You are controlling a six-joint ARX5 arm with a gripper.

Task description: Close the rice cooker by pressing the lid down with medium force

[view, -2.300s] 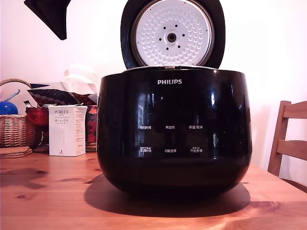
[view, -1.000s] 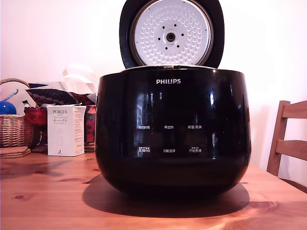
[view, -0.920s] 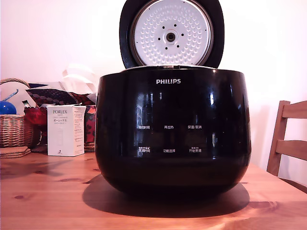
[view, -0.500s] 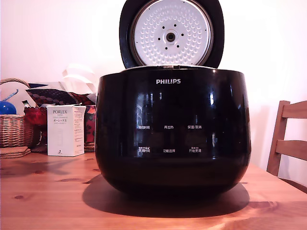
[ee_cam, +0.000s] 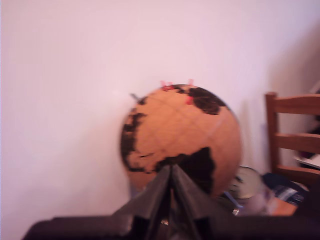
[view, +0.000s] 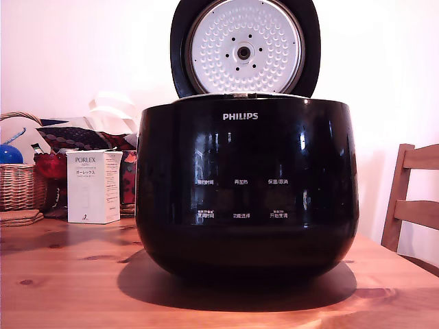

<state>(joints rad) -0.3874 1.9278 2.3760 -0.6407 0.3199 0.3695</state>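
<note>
1. Warm pine boards make up the table [view: 62, 288], set against a plain white wall, with clutter along the exterior view's left edge and one wooden chair [view: 411, 202] at its right.

2. One rice cooker [view: 247, 192] sits in the middle of the table, front panel facing the camera. Its single lid [view: 245, 48] stands fully open and upright behind the pot, dimpled metal plate facing forward.

3. The arm does not appear in the exterior view. In the wrist view, the gripper [ee_cam: 171, 172] has its two dark fingers pressed together to a point with nothing between them, aimed at one cork-coloured globe [ee_cam: 180, 140] by the wall. A chair also shows in this view.

4. Other items, counted: one white Porlex box [view: 94, 186], one wicker basket [view: 19, 179], one blue object inside it, and a pile of patterned cloth behind the box.

5. Judged risks: neither view shows the gripper and lid together, so the approach is unverified, and it could come in on the wrong side of the lid or miss it.

6. Contact low near the hinge would likely shove the whole cooker across the table rather than swing the lid.

7. Narrow closed fingertips may skid off glossy plastic, and too light a push could leave the latch unengaged.
</note>
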